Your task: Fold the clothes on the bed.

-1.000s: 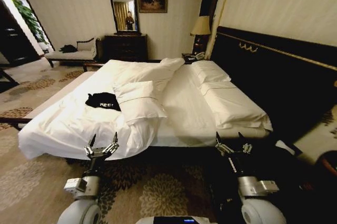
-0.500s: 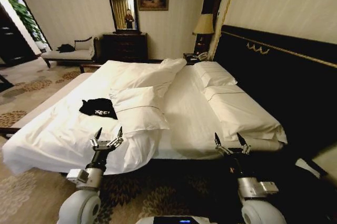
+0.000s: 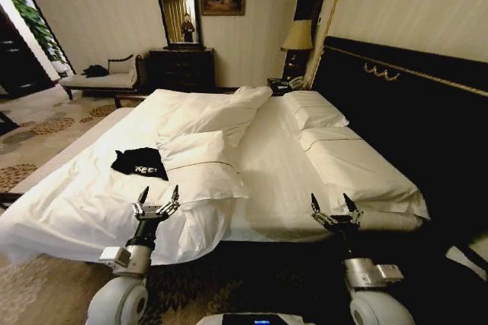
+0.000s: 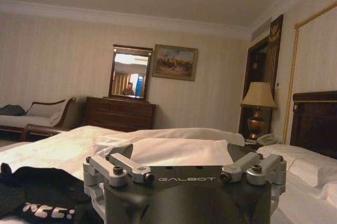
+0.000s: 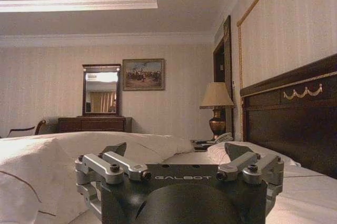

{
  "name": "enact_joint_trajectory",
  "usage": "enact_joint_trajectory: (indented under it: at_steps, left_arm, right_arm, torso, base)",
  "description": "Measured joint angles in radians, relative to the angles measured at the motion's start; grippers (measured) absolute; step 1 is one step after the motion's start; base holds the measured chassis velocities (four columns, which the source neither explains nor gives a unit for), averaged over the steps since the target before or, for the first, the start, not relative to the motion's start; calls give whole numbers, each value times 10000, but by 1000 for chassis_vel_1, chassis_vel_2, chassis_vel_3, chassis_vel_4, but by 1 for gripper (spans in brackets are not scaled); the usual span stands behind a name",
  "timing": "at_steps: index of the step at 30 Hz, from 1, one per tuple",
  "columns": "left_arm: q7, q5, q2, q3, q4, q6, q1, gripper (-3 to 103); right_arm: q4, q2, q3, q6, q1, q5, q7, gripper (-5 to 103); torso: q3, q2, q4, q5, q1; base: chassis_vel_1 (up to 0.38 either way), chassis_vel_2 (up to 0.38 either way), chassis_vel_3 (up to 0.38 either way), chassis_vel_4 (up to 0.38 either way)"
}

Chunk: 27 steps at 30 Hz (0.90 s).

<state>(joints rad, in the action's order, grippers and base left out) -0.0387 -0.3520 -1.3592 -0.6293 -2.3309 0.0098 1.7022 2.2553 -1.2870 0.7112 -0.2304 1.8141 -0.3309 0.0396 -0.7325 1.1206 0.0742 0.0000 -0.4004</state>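
Note:
The clothes are one black T-shirt [image 3: 139,162] with white lettering, lying crumpled on the white duvet on the left part of the bed [image 3: 274,165]. In the left wrist view the shirt [image 4: 39,205] lies just left of the gripper body. My left gripper [image 3: 158,194] is open over the near edge of the duvet, a short way nearer than the shirt and slightly right of it. My right gripper [image 3: 332,203] is open at the bed's near edge, below the right-hand pillows. Both hold nothing.
A loose pillow [image 3: 197,159] lies right beside the shirt. Two more pillows [image 3: 358,168] lie along the dark headboard [image 3: 412,119]. A dresser with mirror [image 3: 181,65], a chaise [image 3: 103,77] and a lamp [image 3: 297,39] stand at the far wall. Patterned carpet [image 3: 30,130] runs left of the bed.
The whole head view has shifted: the camera has moved closer to the bed. Both grippers stay open and now reach the bed's near edge.

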Motion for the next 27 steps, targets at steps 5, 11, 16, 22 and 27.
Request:
enact_joint_trajectory:
  at_steps: [5, 11, 16, 22, 27]
  left_arm:
    - [-2, 5, -7, -4, 0, 0, -4, 100]
    - [-4, 17, -37, -13, 0, 0, 12, 100]
    - [-5, -44, 55, -144, -1, 27, -113, 100]
    - [-18, -87, 98, -206, -41, 54, -135, 100]
    - [-20, -36, 18, -160, -49, 14, -62, 100]
  right_arm:
    - [-24, 4, 28, 9, -36, -7, 12, 100]
    - [-40, -34, 4, 12, -48, 4, 12, 100]
    - [-46, -41, -4, 12, -47, 10, 17, 100]
    - [-44, -63, -44, -23, -42, 1, 28, 100]
    - [10, -103, -72, -133, -39, -58, 19, 100]
  torso:
    - [1, 0, 0, 0, 0]
    - [2, 1, 0, 0, 2]
    - [2, 1, 1, 0, 2]
    - [-1, -1, 0, 0, -5]
    - [-1, -1, 0, 0, -7]
  base:
    - [-67, 51, 56, -70]
    - [-63, 68, 57, -72]
    - [-99, 103, 91, -107]
    - [-111, 122, 123, -113]
    - [-33, 44, 56, -38]
